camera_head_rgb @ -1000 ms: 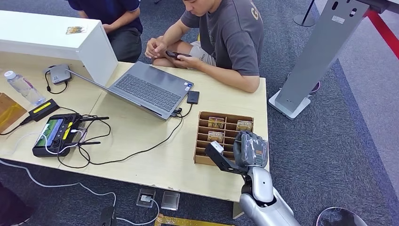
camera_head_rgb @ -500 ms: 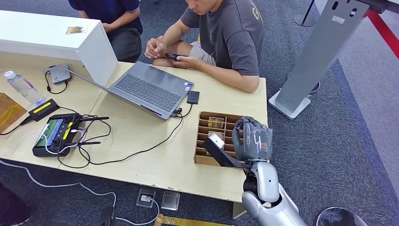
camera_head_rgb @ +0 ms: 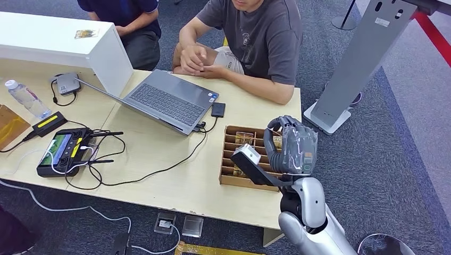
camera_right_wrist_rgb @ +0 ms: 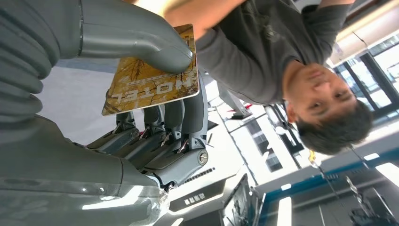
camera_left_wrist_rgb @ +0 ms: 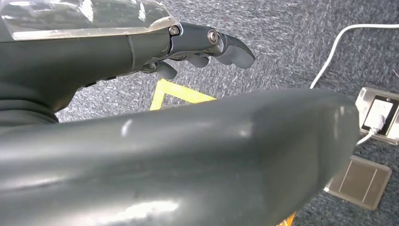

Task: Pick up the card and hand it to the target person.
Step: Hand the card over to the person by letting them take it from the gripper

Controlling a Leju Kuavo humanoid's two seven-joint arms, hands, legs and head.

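Gold-printed card (camera_right_wrist_rgb: 155, 70), marked HOTEL, is pinched in the right hand (camera_head_rgb: 293, 146): in the right wrist view the thumb (camera_right_wrist_rgb: 141, 37) presses on its face and the fingers (camera_right_wrist_rgb: 179, 122) back it from the other side. In the head view that hand is raised above the cardboard divider tray (camera_head_rgb: 230, 159), which sits at about 4 o'clock on the wooden table (camera_head_rgb: 159, 186), near the table's edge. Further cards (camera_head_rgb: 244, 138) lie in the tray's compartments.

Person in the grey shirt (camera_head_rgb: 260, 37) sits at 12 o'clock from the tray, across the table, forearm resting on the tabletop and hands together. A second person in dark blue (camera_head_rgb: 130, 16) sits at 11 o'clock.

Left hand (camera_left_wrist_rgb: 207, 47) hangs over the carpet (camera_left_wrist_rgb: 291, 42), fingers loosely extended and apart, holding nothing; a floor socket (camera_left_wrist_rgb: 376, 113) lies beneath it.

An open laptop (camera_head_rgb: 165, 101) stands mid-table, with a handheld controller (camera_head_rgb: 64, 151) and a water bottle (camera_head_rgb: 26, 98) toward 9 o'clock.
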